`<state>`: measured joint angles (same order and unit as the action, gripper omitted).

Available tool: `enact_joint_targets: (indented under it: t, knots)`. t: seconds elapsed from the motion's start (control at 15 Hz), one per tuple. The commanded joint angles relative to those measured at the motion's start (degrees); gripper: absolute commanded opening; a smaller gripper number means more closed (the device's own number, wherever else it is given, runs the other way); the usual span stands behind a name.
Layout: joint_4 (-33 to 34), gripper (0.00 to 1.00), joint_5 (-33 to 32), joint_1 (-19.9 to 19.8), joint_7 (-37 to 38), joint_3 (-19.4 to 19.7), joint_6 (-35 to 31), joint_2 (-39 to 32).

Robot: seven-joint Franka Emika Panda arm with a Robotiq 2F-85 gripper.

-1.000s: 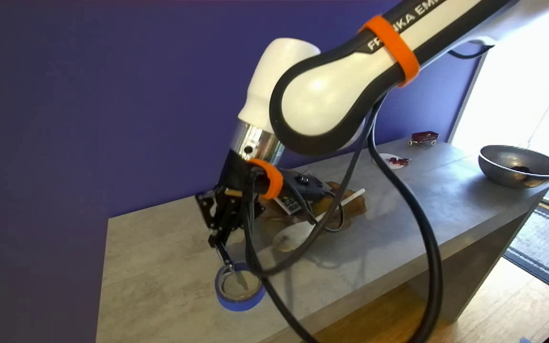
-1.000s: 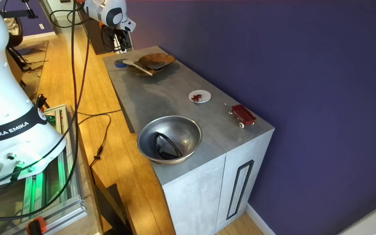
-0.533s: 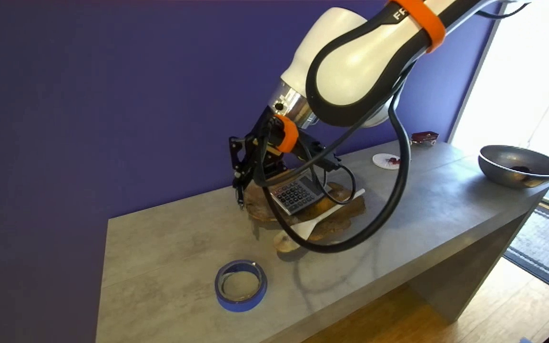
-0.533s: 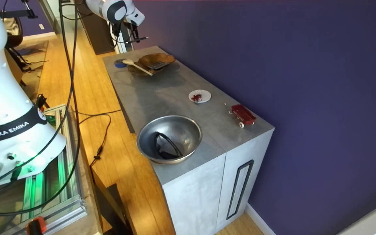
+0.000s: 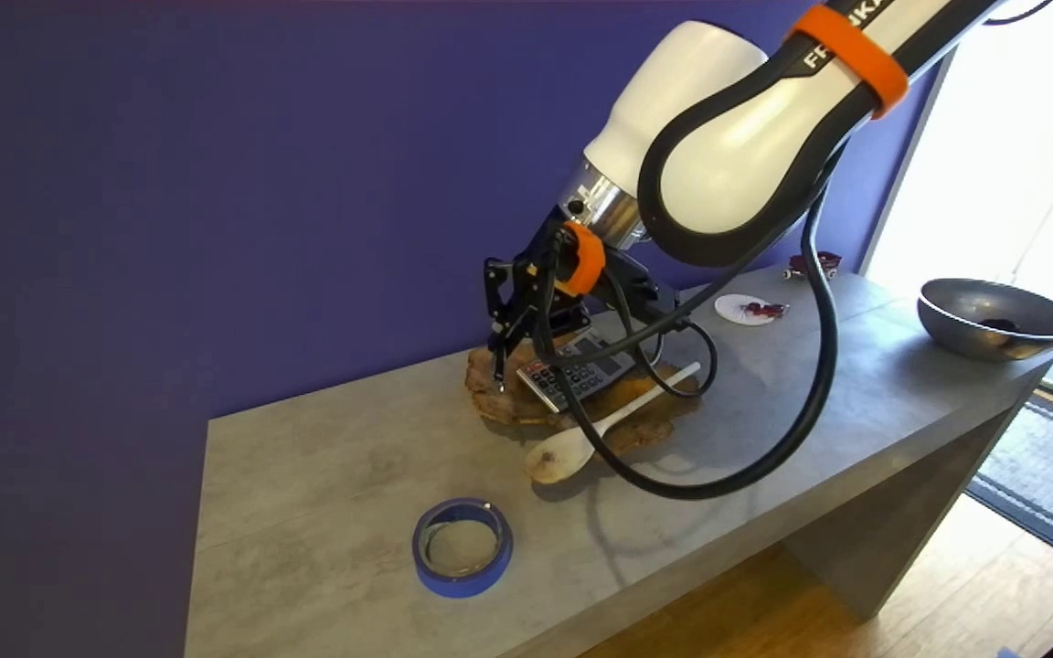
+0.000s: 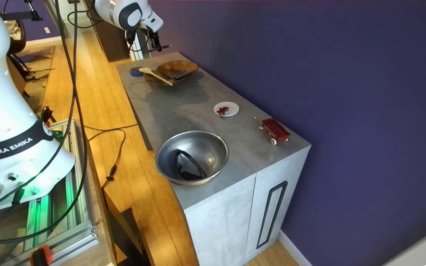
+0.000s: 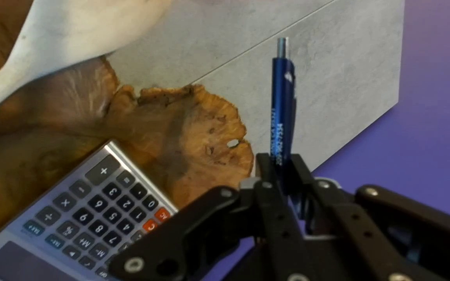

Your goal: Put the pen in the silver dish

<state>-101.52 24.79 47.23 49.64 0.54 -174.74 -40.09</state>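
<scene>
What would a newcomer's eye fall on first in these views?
Probably the blue pen, pinched in the gripper in the wrist view. In an exterior view, the silver dish at the near end of the counter, holding a black looped object, comes next. Then the red wagon near the wall.

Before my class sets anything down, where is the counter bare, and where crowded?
Bare counter lies between the wooden slab and the silver dish, and between the blue tape ring and the purple wall. The slab is crowded: a calculator and a spoon rest on it, with the claw nearby, holding the pen.
</scene>
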Motion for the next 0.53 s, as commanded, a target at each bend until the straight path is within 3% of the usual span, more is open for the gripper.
enact_joint_targets:
  t: [0.0, 0.07, 0.47]
  knots:
    - [-10.7, 0.03, -1.8, 3.3, 6.9, 8.8, -2.7, 6.0]
    - [-14.0, 0.03, -1.4, 4.3, 8.6, 11.5, -3.5, 7.7]
    - [-32.3, 0.03, 6.4, 18.6, 16.8, 30.3, -8.2, 12.0]
